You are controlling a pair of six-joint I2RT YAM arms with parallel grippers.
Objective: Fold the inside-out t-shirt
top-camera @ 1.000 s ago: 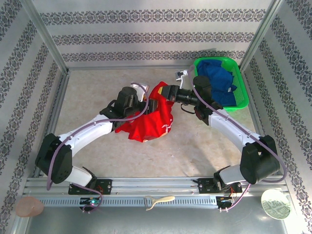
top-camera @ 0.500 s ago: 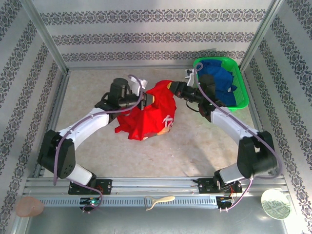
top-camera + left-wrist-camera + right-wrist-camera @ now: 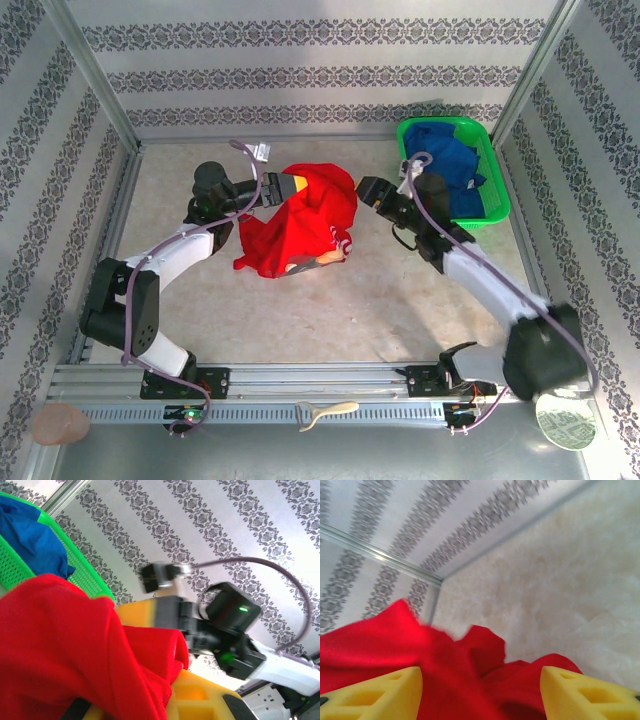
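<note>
Beige table (image 3: 400,290) | left pincer (image 3: 290,187) clenched on red t-shirt (image 3: 315,215) | right pincer (image 3: 363,189) released, both arms angled inward

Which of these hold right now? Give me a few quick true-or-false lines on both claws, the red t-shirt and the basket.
1. The left claw is shut on the red t-shirt. True.
2. The right claw is shut. False: its fingers stand wide apart.
3. The blue garment lies in the green basket. True.
4. The t-shirt lies flat and neatly folded. False: it hangs unfolded from the left claw.
</note>
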